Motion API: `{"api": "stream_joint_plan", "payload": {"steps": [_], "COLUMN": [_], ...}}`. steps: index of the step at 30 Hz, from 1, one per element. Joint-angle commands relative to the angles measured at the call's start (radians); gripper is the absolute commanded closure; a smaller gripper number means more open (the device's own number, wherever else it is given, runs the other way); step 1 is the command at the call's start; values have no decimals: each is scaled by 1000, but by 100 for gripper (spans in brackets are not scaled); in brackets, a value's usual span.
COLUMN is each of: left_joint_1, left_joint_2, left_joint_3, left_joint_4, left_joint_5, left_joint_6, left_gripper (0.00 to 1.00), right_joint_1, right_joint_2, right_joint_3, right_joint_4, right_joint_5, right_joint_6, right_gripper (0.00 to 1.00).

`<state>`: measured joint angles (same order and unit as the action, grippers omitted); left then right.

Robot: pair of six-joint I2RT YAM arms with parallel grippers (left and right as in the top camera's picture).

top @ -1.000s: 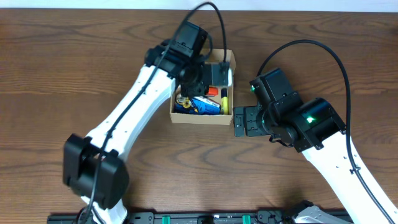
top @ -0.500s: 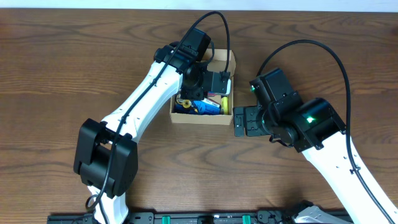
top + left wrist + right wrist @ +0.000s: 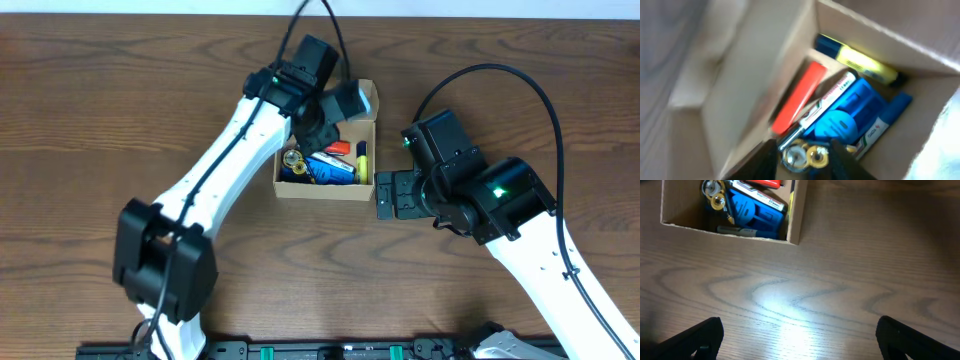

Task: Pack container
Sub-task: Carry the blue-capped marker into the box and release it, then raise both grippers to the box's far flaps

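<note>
The tan cardboard container (image 3: 320,192) stands open at mid-table. It holds a yellow highlighter (image 3: 362,160), an orange marker (image 3: 338,148), a blue item (image 3: 330,168) and brass rings (image 3: 293,158). My left gripper (image 3: 328,112) hovers over the box's far part, open and empty. In the left wrist view its fingers (image 3: 805,152) straddle the rings (image 3: 805,157) from above, with the highlighter (image 3: 862,62), the marker (image 3: 797,97) and the box wall (image 3: 865,30) beyond. My right gripper (image 3: 386,195) is wide open and empty, just right of the box's near right corner (image 3: 796,220).
The box's lid flap (image 3: 735,70) stands open on one side. Brown wooden table (image 3: 120,120) lies all round the box. A black rail (image 3: 320,350) runs along the table's front edge.
My left gripper has pulled back toward the far edge of the box and turned, uncovering more of the contents. The right arm has not moved.
</note>
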<state>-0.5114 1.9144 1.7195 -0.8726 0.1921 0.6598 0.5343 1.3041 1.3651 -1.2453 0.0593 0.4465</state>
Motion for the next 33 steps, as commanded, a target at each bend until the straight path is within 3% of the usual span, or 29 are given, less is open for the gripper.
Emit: {"api": "stream_joint_plan", "payload": {"steps": [1,3,9,13,17,24,29,31,33], "left_joint_1": [19,43,189,329,431,459,461,466,466], "left_joint_2": [-135,-188,-274,-258,-216,-158,-89,-45,5], "left_joint_3": [57,58,58,58,56,56,56,56,56], "left_joint_4": [-16,-14,-17,-37,-43,-56,-26,-14,2], "left_joint_5": [-45,-42,-6,156,309,313,291,292,296], "left_joint_6": [-228,-301,-566,-718,-743,-726,-815,-884,-932], "left_gripper": [84,94,94,94,94,94,94,94,94], "right_joint_1": [3,3,3,3,3,2,-4,-13,-28], "right_joint_2": [-8,-8,-8,-8,-8,-8,18,46,89], "right_joint_3": [7,7,7,7,7,7,-10,-18,-21], "right_joint_4": [-1,-1,16,53,60,90,229,289,336], "right_joint_5": [3,3,4,14,9,2,101,164,217], "right_joint_6": [-10,-10,-10,-10,-8,1,39,38,66], "right_gripper": [1,1,1,1,1,1,61,93,99]}}
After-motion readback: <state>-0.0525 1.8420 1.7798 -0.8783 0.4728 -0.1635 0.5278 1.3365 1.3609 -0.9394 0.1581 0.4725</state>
